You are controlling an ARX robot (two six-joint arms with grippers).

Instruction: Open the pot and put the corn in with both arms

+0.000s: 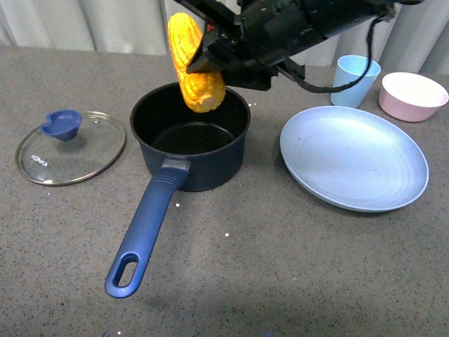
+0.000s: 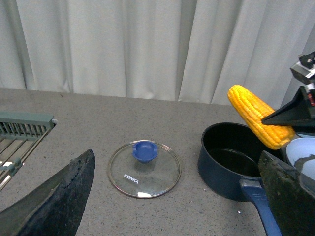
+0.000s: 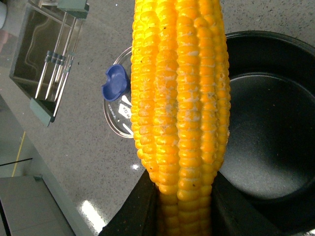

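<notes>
- Since the dark navy saucepan with black inside [image 1: 210, 172] sits loose on the grey table [image 1: 280, 267] and neither hand steadies it, a cob striking the rim could shove or tip it. Its long blue handle [image 1: 151, 225] points toward the robot.
- Yellow-orange corn cob [image 1: 188, 42] hangs tilted above the saucepan's far rim, lower end over the opening, not inside. Dropped from here it may bounce out, or bridge the rim, as it looks about as long as the saucepan is wide.
- Right gripper [image 1: 203, 60]: black jaws pinch the cob around its middle. Rounded kernels, so it could twist or slip.
- Left gripper [image 2: 175, 156]: jaws spread wide, holding and touching nothing.
- Round glass lid with blue knob [image 1: 70, 149] lies flat left of the saucepan, apart from it.
</notes>
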